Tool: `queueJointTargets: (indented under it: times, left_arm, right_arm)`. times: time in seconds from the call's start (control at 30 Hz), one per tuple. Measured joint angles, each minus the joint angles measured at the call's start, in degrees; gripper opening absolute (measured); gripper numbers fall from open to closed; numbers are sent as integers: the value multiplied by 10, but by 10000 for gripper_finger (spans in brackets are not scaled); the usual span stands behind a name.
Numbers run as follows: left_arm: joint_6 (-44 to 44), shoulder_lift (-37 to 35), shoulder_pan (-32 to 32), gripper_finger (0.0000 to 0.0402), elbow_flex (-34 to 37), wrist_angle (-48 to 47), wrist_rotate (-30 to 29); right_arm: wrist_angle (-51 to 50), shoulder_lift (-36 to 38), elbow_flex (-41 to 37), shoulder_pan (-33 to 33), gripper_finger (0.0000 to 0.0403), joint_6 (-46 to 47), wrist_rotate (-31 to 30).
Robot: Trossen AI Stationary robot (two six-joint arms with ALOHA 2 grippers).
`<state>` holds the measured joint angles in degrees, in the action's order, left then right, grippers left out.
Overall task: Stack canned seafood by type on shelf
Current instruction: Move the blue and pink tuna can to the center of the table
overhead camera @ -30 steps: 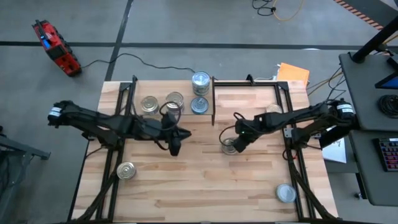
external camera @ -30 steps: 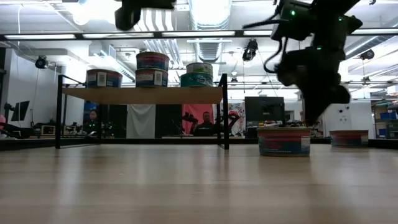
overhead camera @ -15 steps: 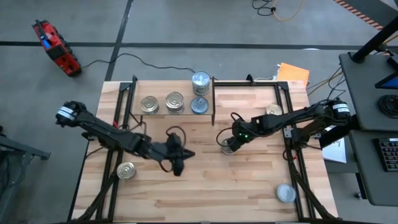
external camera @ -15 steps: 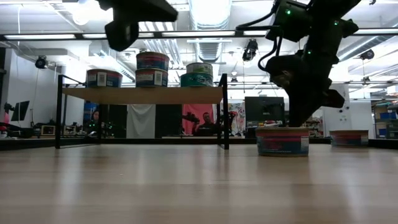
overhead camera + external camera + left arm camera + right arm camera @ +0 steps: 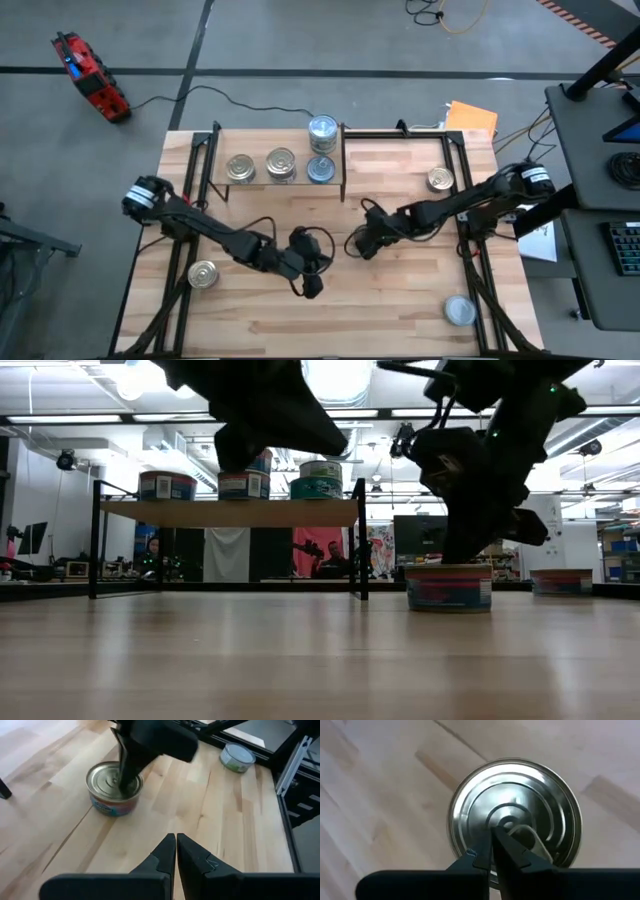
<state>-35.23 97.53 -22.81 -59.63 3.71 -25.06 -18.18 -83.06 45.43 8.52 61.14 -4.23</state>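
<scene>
A tin with a silver lid (image 5: 356, 246) stands on the tabletop near its middle. My right gripper (image 5: 362, 240) is shut, with its tips on that lid (image 5: 515, 815). My left gripper (image 5: 312, 285) is shut and holds nothing. It hovers above bare wood a little nearer and to the left of that tin (image 5: 114, 790). The shelf (image 5: 275, 186) at the far left carries several tins (image 5: 281, 164), some stacked (image 5: 320, 478). Loose tins stand at the near left (image 5: 203, 273), the far right (image 5: 438, 179) and the near right (image 5: 459, 310). My right gripper rests its shut fingertips (image 5: 487, 847) on the centre of the tin's lid (image 5: 507, 822), beside the pull ring. The fingers (image 5: 127, 775) come from above, slanting in from the table's right. The tin stands upright with its base on the table (image 5: 448, 587).
The shelf's dark upright end panel (image 5: 343, 160) stands just beyond the two grippers. Black frame rails (image 5: 470, 240) run along the table's left and right sides. Bare wood lies across the near middle. An orange sheet (image 5: 472, 117) lies at the far right corner.
My left gripper has come away from the shelf toward the table's near edge and right, sinking lower. My right gripper has shifted toward the table's left and near edge with its tips on the lid, and the tin has slid a little the same way.
</scene>
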Motion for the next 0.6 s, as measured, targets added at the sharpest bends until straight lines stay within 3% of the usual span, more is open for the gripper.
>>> queueJointTargets:
  times: [0.33, 0.43, 0.6]
  left_arm:
    - [39, 19, 3, 0, -7, 21, -10]
    - [77, 41, 4, 0, -12, 58, -10]
    - [120, 108, 9, 0, -52, 78, -10]
  right_arm:
    - [-1, -38, 81, 51, 9, 33, -25]
    - [-68, -36, 127, 49, 9, 29, -44]
    - [-287, -26, 197, 37, 9, -7, -48]
